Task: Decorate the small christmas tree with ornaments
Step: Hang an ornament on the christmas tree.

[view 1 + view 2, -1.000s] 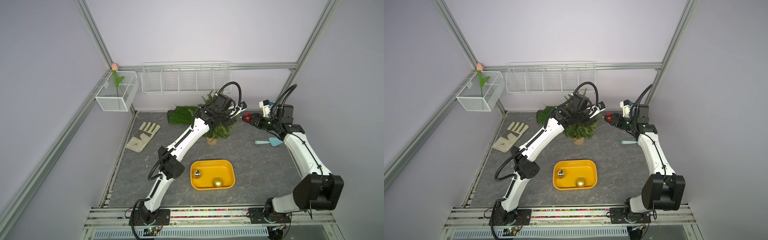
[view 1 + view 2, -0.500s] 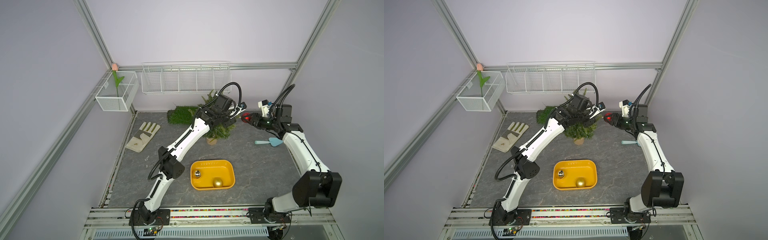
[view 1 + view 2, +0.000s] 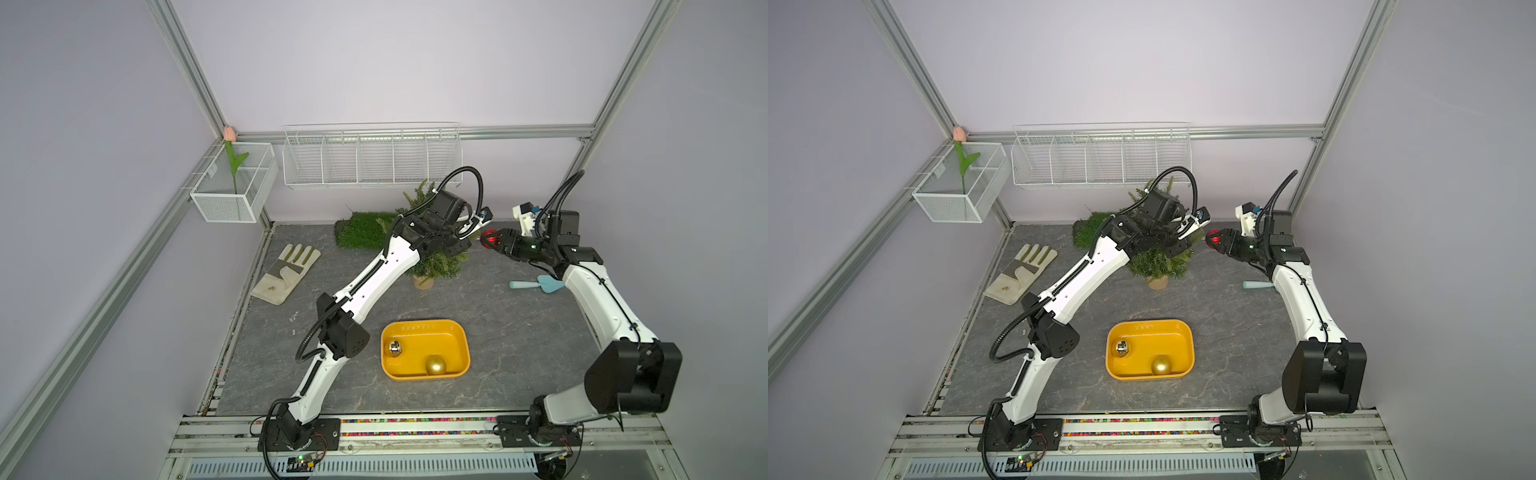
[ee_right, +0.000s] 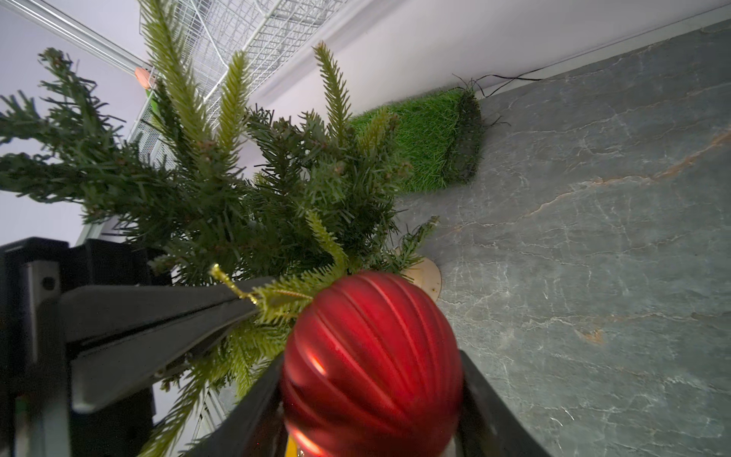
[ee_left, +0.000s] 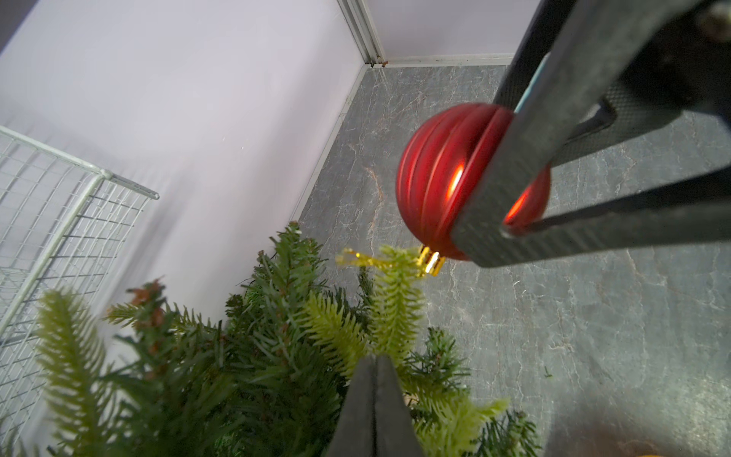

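- In both top views the tree (image 3: 436, 266) stands upright on its pale base toward the back of the grey table (image 3: 519, 332), just in front of a turf mat (image 3: 361, 235). The left arm reaches across its crown.
- The left gripper (image 3: 469, 241) sits among the upper branches on the side facing the other arm. Its jaws are too small to read from here.
- The right gripper (image 3: 489, 241) comes in level, clamped on a red bauble (image 3: 491, 240) held in the air just beside the branch tips.
- Nearer the front, a yellow tray (image 3: 424, 327) holds a shiny bauble (image 3: 395, 347) and a gold bauble (image 3: 435, 365), set apart from each other.
- A glove (image 3: 286, 274) lies flat at one side of the table and a blue trowel (image 3: 540, 284) lies at the other.
- In the left wrist view, the left gripper (image 5: 374, 358) has its fingers (image 5: 356, 407) pressed together on the foot of a pale twig (image 5: 395, 300).
- Beyond it the red bauble (image 5: 443, 178) sits between the right gripper's dark fingers (image 5: 510, 178), its gold cap toward the twig.
- The bauble's gold loop (image 5: 356, 259) lies across the twig's tip. Whether it goes round the twig cannot be told.
- In the right wrist view, the red bauble (image 4: 372, 356) fills the foreground, touching a finger (image 4: 253, 415) on each side.
- The left gripper (image 4: 245, 304) pinches the pale twig just beside the bauble, with the tree (image 4: 237, 178) behind it.
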Available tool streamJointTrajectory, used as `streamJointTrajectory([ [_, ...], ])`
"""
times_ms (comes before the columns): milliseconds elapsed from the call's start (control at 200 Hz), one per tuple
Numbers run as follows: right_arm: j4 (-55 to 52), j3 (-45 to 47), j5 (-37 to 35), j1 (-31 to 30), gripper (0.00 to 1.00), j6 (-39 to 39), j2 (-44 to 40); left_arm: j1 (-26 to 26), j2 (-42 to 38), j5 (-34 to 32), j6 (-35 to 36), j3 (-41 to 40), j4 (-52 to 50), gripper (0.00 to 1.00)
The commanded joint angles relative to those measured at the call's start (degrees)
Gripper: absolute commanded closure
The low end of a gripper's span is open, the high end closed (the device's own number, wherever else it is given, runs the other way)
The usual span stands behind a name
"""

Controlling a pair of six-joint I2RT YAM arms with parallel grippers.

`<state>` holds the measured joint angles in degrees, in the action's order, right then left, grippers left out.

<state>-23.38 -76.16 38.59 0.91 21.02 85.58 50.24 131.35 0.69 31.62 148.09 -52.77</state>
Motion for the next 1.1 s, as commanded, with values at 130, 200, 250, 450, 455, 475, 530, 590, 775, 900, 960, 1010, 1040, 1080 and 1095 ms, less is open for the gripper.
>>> streamJointTrajectory([
  [130, -2.6, 1.2, -2.3, -0.3, 0.68, -2.5, 0.2, 0.2, -2.8, 2.3, -1.6, 0.2, 0.2, 0.93],
  [200, -2.6, 1.6, -2.6, -0.3, 0.68, -2.6, 0.1, 0.2, -3.6, 3.6, -2.1, 0.0, 1.0, 0.9],
  [250, -2.5, 1.8, -2.6, -0.3, 0.67, -2.5, 0.1, 0.2, -4.2, 4.5, -2.4, -0.3, 1.7, 0.88],
  [450, -1.3, 2.0, -2.2, -0.3, 0.5, -1.9, -1.2, 0.2, -6.5, 7.3, -4.1, -1.5, 4.4, 0.81],
  [455, -1.2, 2.0, -2.2, -0.3, 0.5, -1.9, -1.2, 0.3, -6.6, 7.4, -4.2, -1.5, 4.4, 0.81],
  [475, -1.1, 2.0, -2.2, -0.3, 0.48, -1.9, -1.4, 0.2, -6.8, 7.7, -4.3, -1.5, 4.6, 0.81],
  [530, -1.3, 2.0, -2.7, -0.3, 0.44, -1.9, -2.0, 0.2, -7.4, 8.3, -4.8, -1.5, 4.9, 0.79],
  [590, -1.6, 2.0, -3.2, -0.2, 0.4, -1.9, -2.5, 0.2, -8.2, 9.2, -5.2, -1.7, 5.4, 0.77],
  [775, -2.3, 2.3, -4.2, -0.1, 0.26, -2.2, -3.5, 0.3, -10.7, 11.0, -6.6, -3.6, 7.8, 0.64],
  [900, -2.3, 2.6, -5.0, -0.2, 0.21, -2.2, -4.3, 0.3, -11.7, 11.4, -7.2, -4.3, 8.6, 0.58],
  [960, -2.6, 2.7, -5.5, -0.1, 0.21, -2.3, -4.7, 0.2, -12.1, 11.3, -7.2, -4.3, 8.6, 0.57],
  [1010, -2.9, 2.9, -6.3, -0.2, 0.21, -2.5, -5.2, 0.2, -12.5, 10.9, -7.3, -4.4, 8.6, 0.55],
  [1040, -3.4, 2.9, -6.7, -0.1, 0.21, -2.8, -5.6, 0.3, -12.6, 10.5, -7.4, -4.5, 8.6, 0.53],
  [1080, -4.0, 2.8, -7.4, -0.1, 0.21, -3.1, -6.1, 0.2, -13.1, 10.1, -7.5, -4.9, 8.6, 0.52],
  [1095, -4.3, 2.8, -7.7, -0.1, 0.21, -3.1, -6.3, 0.3, -13.3, 9.9, -7.5, -5.0, 8.7, 0.51],
])
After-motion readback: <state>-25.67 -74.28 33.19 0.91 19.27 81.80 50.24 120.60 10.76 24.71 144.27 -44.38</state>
